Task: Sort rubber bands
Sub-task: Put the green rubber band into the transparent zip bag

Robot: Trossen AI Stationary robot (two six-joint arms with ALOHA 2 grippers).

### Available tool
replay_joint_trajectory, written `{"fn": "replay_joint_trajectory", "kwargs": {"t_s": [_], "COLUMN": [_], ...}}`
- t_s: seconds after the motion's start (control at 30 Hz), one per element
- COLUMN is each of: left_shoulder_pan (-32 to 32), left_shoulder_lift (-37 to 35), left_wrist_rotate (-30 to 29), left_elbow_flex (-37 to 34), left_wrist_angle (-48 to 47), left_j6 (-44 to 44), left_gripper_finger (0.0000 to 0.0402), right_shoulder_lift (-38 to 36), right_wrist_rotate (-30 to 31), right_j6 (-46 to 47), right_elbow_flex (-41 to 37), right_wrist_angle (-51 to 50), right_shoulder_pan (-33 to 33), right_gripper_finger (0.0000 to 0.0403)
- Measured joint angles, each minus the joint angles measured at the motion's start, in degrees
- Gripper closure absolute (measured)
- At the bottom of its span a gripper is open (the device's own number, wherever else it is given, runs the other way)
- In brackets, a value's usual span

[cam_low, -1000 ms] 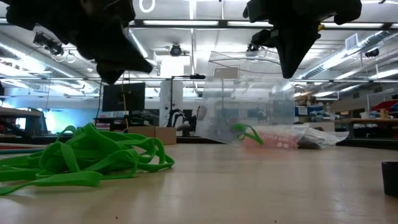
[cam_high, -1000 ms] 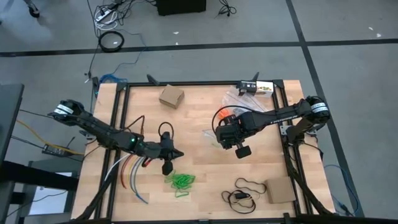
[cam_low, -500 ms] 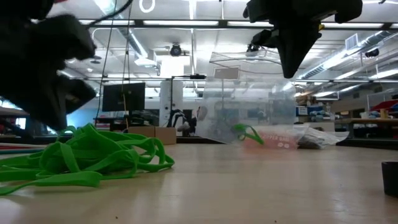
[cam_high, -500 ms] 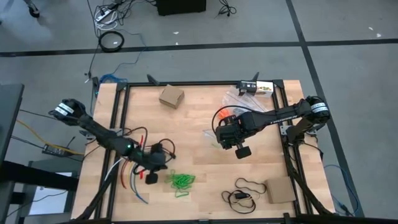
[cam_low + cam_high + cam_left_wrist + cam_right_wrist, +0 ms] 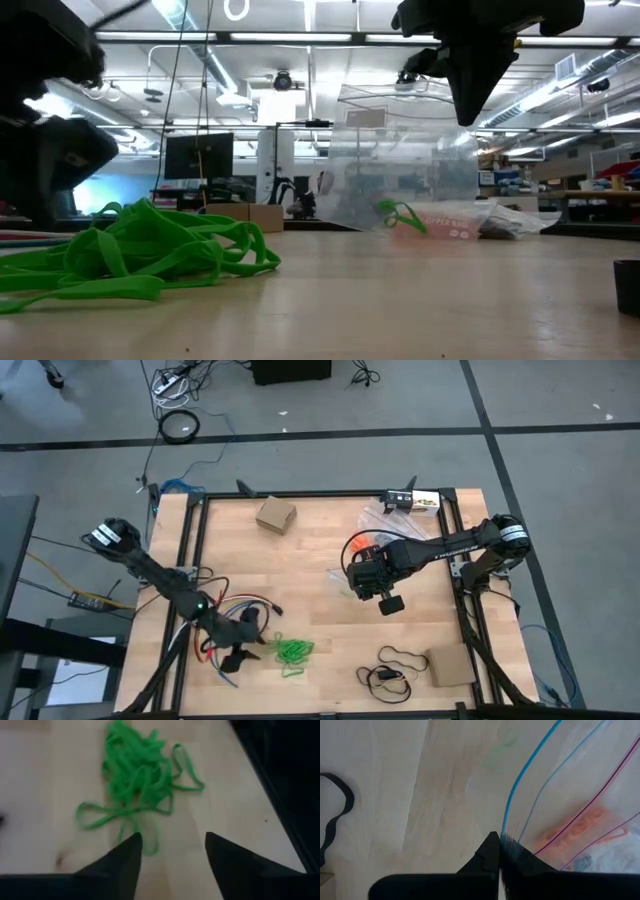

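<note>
Wooden counter, seen from above. Green bands [image 5: 292, 651] lie heaped near its 6 o'clock edge. Left gripper [image 5: 236, 656] sits just beside them at their 9 o'clock, jaws released and empty, facing the heap. Right gripper [image 5: 360, 592], farther off at 1 o'clock, is clenched on a clear bag [image 5: 372, 520].

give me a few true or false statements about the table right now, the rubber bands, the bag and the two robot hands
1. The left hand is open, just short of the green rubber bands. True.
2. The right hand is open and holds nothing. False: it is shut on the edge of the clear plastic bag.
3. Orange rubber bands lie inside the bag. True.
4. The green rubber bands are piled on the cardboard box. False: they lie on the bare wooden table, far from it.
</note>
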Motion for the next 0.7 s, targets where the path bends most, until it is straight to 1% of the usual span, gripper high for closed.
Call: {"fn": "replay_joint_trajectory", "kwargs": {"t_s": [0.07, 0.17, 0.27, 0.37, 0.47, 0.57, 0.63, 0.7], "left_shoulder_pan": [-1.2, -2.3, -2.7, -2.8, -2.8, -2.8, -2.8, -2.8], "left_shoulder_lift": [1.8, 5.7, 9.8, 14.4, 18.1, 20.0, 19.9, 19.1], "left_wrist_rotate": [-2.3, -5.5, -7.6, -7.6, -8.6, -10.8, -11.2, -11.2], "left_elbow_flex": [0.0, 1.2, 3.2, 6.0, 9.0, 12.0, 14.0, 16.0], "left_wrist_angle": [2.6, 3.8, 2.4, 1.7, 0.6, -4.2, -8.7, -13.4], "left_j6": [0.4, -0.5, -1.1, -0.9, -0.7, -0.7, 0.2, 3.0], "left_gripper_finger": [0.0159, 0.0154, 0.0164, 0.0184, 0.0212, 0.0254, 0.0295, 0.0344], "right_shoulder_lift": [0.0, 0.0, 0.0, 0.0, 0.0, 0.0, 0.0, 0.0], "right_wrist_rotate": [0.0, 0.0, -0.2, -0.4, -0.4, -0.4, -0.4, -0.4], "right_j6": [0.0, 0.3, 0.3, 0.3, 0.3, 0.3, 0.4, 0.4], "right_elbow_flex": [0.0, 0.0, 0.0, 0.0, 0.0, 0.0, 0.0, 0.0], "right_wrist_angle": [0.1, 0.1, 0.1, 0.1, 0.1, 0.3, 0.3, 0.3], "right_shoulder_pan": [0.0, 0.0, 0.0, 0.0, 0.0, 0.0, 0.1, 0.1], "right_gripper_finger": [0.0403, 0.0403, 0.0403, 0.0403, 0.0403, 0.0403, 0.0403, 0.0403]}}
